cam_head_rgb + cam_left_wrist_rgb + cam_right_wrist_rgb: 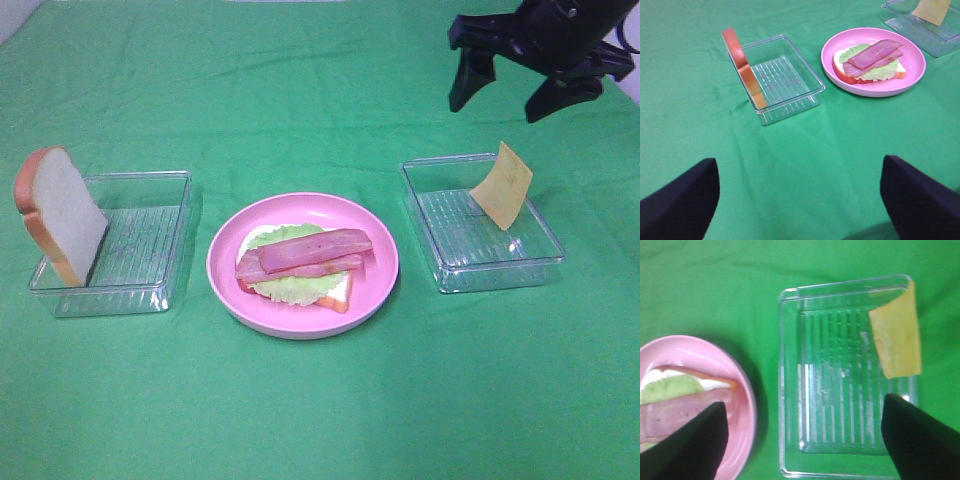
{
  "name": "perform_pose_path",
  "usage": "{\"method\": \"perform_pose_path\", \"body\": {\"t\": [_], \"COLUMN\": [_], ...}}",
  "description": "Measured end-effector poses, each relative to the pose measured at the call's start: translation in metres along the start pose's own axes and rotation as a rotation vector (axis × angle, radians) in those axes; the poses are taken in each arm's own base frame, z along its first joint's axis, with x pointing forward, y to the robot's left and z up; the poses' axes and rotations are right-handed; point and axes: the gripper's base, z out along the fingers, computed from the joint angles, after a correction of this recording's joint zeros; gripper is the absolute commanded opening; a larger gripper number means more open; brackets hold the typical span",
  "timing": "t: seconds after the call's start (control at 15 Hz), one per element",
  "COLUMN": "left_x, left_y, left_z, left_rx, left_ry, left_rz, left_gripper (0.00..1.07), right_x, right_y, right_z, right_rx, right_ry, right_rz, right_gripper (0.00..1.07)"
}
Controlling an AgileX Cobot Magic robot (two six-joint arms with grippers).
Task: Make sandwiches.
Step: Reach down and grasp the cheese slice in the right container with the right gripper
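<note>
In the high view the right fingers hang wide apart and empty beyond the thin yellow cheese square, which leans in its clear plastic tray. A half-built sandwich stack of white bread, ruffled green lettuce and reddish-pink bacon strips already lies on the round pink plate. The left wrist view shows the left fingers equally wide, holding nothing, with the second white bread slice propped against another clear tray ahead of them. In the right wrist view the cheese sits ahead of the fingers, nearer one of them, so cheese and top slice appear to be left.

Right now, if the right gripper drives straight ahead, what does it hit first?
The right gripper would likely meet the clear tray's bare floor; the cheese slice sits off to one side.
</note>
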Motion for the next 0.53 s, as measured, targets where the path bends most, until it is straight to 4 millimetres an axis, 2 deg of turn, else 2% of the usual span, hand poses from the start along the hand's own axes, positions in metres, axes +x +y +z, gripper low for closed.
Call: {"method": "perform_pose_path", "body": {"t": [0.27, 0.4, 0.53], "left_x": [0.0, 0.0, 0.0], "left_y": [0.0, 0.0, 0.0], "left_z": [0.0, 0.0, 0.0], "left_rx": [0.0, 0.0, 0.0], "left_ry": [0.0, 0.0, 0.0], "left_rz": [0.0, 0.0, 0.0], "left_gripper": [0.83, 0.83, 0.83], "right_x": [-0.005, -0.017, -0.031], "right_y": [-0.051, -0.07, -0.073], "right_z": [-0.008, -0.003, 0.008], "right_rx": [0.088, 0.064, 0.041], "right_ry": [0.014, 0.053, 0.112], "right_rz": [0.045, 0.028, -0.013], "right_gripper": [0.79, 0.78, 0.78]}}
